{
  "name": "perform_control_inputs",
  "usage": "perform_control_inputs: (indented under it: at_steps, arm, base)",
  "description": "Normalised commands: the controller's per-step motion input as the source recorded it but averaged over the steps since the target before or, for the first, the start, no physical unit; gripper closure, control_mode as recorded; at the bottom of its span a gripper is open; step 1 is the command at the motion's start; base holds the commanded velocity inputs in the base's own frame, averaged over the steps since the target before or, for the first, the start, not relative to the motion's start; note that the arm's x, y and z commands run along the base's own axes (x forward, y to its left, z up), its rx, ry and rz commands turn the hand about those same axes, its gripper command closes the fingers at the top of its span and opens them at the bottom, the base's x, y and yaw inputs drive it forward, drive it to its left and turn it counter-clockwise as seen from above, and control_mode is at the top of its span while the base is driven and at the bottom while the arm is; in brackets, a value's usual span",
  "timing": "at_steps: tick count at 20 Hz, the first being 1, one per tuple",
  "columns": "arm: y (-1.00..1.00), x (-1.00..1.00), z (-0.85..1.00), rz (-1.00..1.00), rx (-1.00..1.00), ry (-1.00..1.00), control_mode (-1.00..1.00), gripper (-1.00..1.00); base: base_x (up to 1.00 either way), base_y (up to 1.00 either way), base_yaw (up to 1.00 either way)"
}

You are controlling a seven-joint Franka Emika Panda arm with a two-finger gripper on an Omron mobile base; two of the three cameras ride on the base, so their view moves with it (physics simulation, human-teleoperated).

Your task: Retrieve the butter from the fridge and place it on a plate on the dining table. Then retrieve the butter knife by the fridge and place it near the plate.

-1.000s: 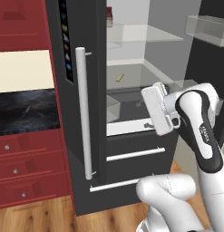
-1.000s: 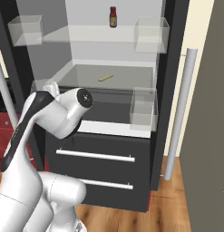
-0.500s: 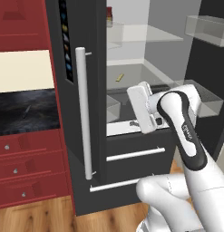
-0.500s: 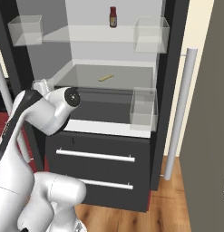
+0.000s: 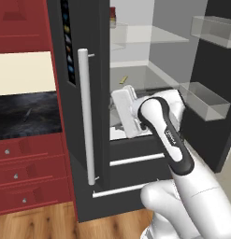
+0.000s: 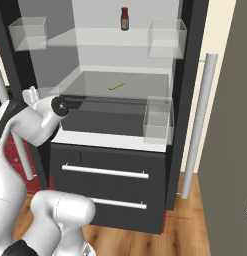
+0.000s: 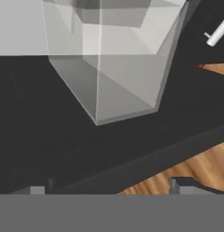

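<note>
White arm with dark joints, nearest item, rising in front of the open fridge (image 6: 110,165); gripper (image 7: 109,188) at the left front of the lower shelf, its two small dark finger tips standing wide apart with nothing between them, released and empty; hand view looks onto a clear bin (image 7: 109,59) against dark panels, with a strip of wood floor (image 7: 186,170) beyond.

Dark grey fridge, tall; door (image 5: 82,93) swung open at the left with a long white bar handle (image 5: 86,116) and a black panel of blue and yellow icons (image 5: 66,42); second white bar handle (image 6: 197,120) on the right door; two dark drawers (image 6: 107,185) with white bar pulls below the open compartment.

Clear bins, door-mounted: one at the right of the lower shelf (image 6: 159,120), two at upper-shelf height (image 6: 167,37) (image 6: 29,32).

Butter (image 6: 117,86): small thin yellow stick, lying flat and aslant on the grey lower shelf, towards the back, well apart from the gripper; also seen in the left base view (image 5: 123,79).

Red bottle (image 6: 124,19), upright at the back of the upper shelf.

Red cabinets (image 5: 23,23) left of the fridge; black marbled counter (image 5: 25,114) over red drawers; a thin grey sliver on the counter, possibly the butter knife (image 5: 26,115), too small to tell.
</note>
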Motion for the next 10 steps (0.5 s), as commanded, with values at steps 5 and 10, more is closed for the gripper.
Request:
perform_control_inputs:
  at_steps: [5, 10]
  arm:
    - [0.54, 0.08, -0.05, 0.00, 0.00, 0.00, -1.00, -1.00]
    - [0.58, 0.01, -0.02, 0.00, 0.00, 0.00, -1.00, -1.00]
  base:
    - [0.00, 0.00, 0.00]
    - [0.00, 0.00, 0.00]
